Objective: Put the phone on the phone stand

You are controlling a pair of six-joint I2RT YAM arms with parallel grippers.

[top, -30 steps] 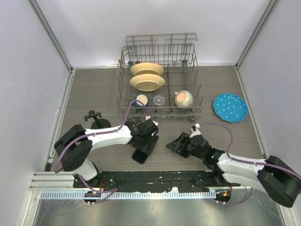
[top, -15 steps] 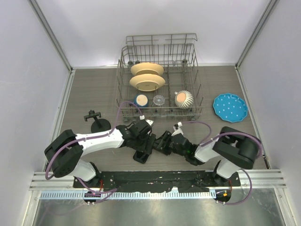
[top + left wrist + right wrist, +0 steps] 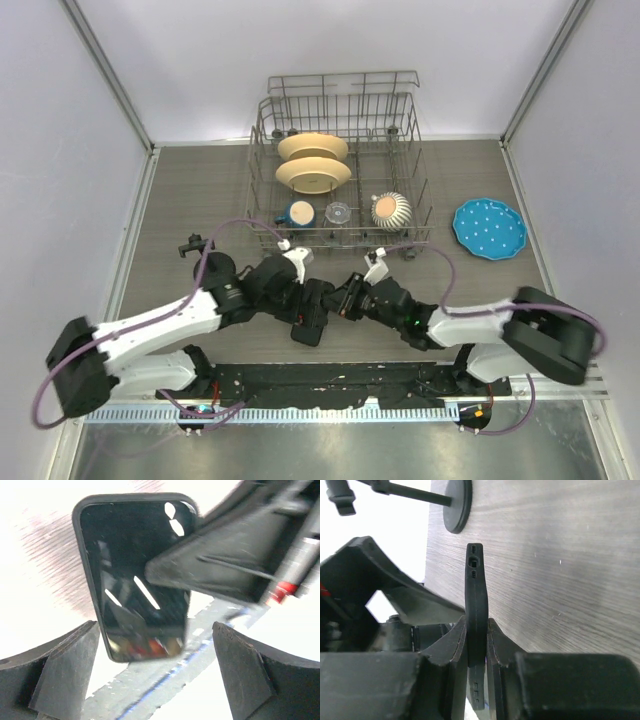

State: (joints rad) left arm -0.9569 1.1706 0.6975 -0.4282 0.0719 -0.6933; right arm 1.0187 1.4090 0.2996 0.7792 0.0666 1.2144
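Observation:
The phone (image 3: 476, 605) stands on edge, pinched across its thin sides by my right gripper (image 3: 477, 630), which is shut on it. In the left wrist view the phone (image 3: 135, 575) shows its glossy screen, with a right finger (image 3: 220, 565) across its corner. My left gripper (image 3: 155, 670) is open, its fingers wide apart and clear of the phone. From above, the phone (image 3: 312, 328) sits between the left gripper (image 3: 303, 303) and the right gripper (image 3: 342, 303). The phone stand (image 3: 211, 264) stands at the left; its disc base (image 3: 457, 505) shows beyond the phone.
A wire dish rack (image 3: 340, 232) with plates, a cup and a ribbed bowl stands at the back. A blue plate (image 3: 489, 228) lies at the right. The black front rail (image 3: 330, 380) runs along the near table edge.
My left gripper has opened, let go of the phone and risen. My right gripper has moved in and shut on the phone's edge.

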